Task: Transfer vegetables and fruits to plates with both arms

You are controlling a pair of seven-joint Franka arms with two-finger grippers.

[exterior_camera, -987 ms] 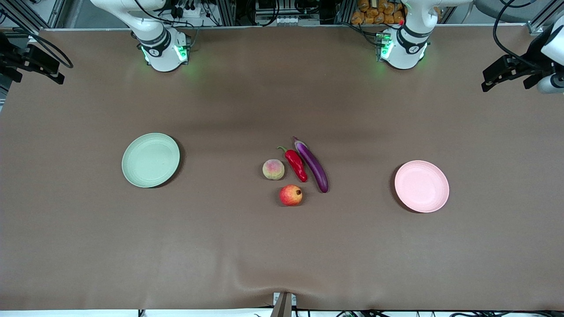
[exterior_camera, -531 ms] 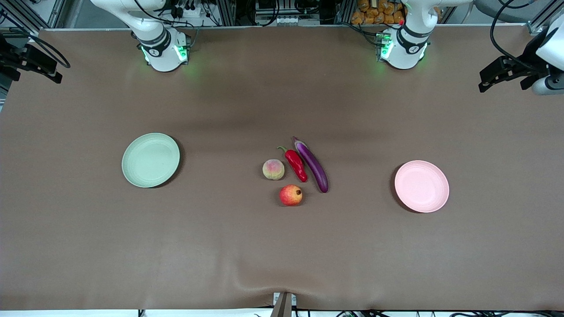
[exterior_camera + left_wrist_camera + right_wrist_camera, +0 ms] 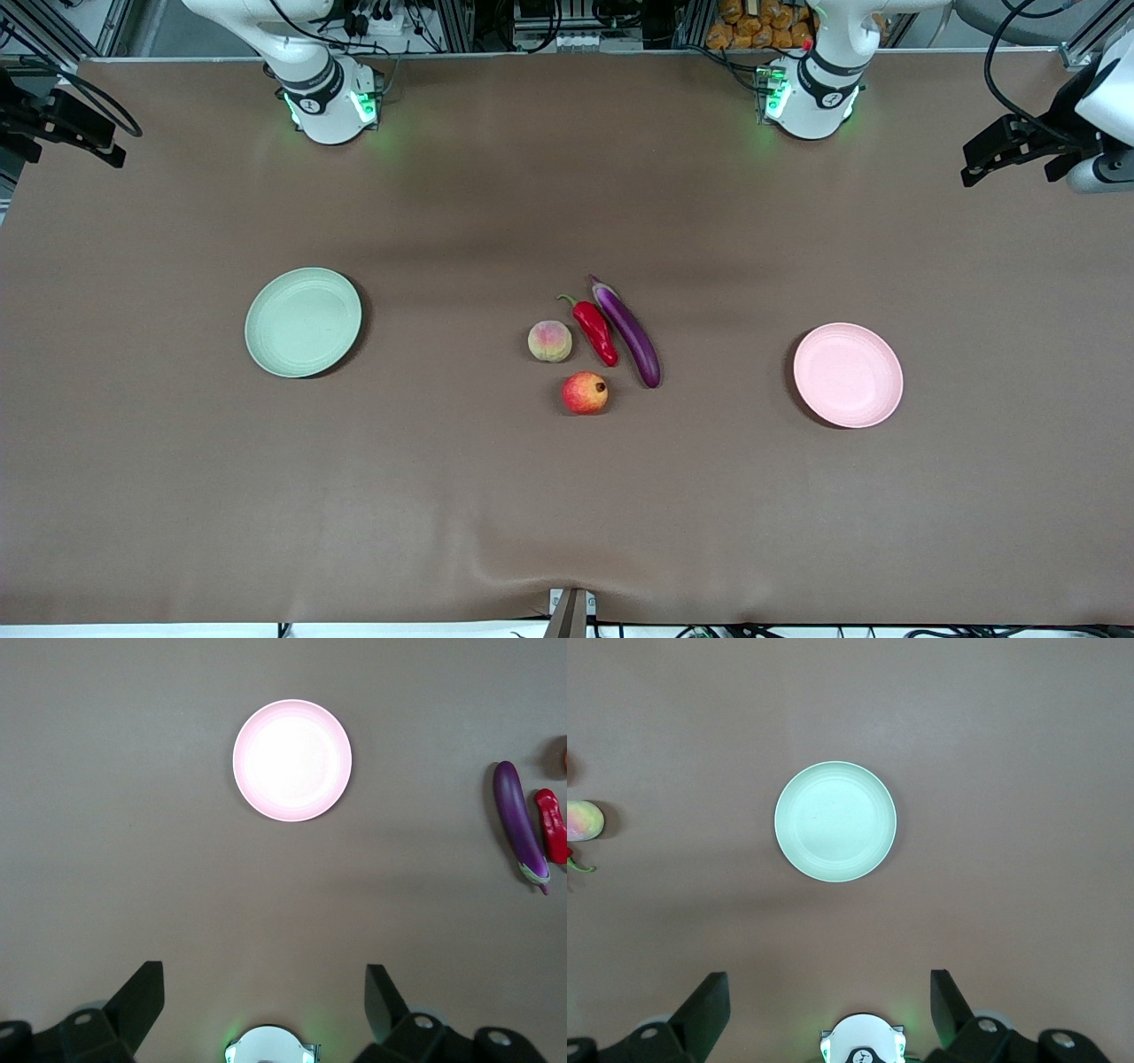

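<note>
While both arms waited high at the ends of the tabletop [image 3: 177, 496], you had four items clustered at its middle, none of them on a plate. The eggplant [image 3: 629, 332] was long, slim and glossy purple, lying just beside the wrinkled red chili pepper [image 3: 595, 330] on the side toward the left arm's end. The fuzzy round peach [image 3: 550, 341] sat beside the chili toward the right arm's end, and the red-orange pomegranate [image 3: 585, 392] sat nearer the front camera than all three.

Two shallow matte round plates lay well apart from that cluster: the pale green plate [image 3: 303, 322] toward the right arm's end, the pale pink plate [image 3: 848, 375] toward the left arm's end, with bare brown tabletop all around each.

Your left pincer [image 3: 264, 1005] hung wide open over the tabletop, holding nothing, with the pink plate in its wrist view. Your right pincer [image 3: 829, 1008] was equally wide open and empty, looking down on the green plate.
</note>
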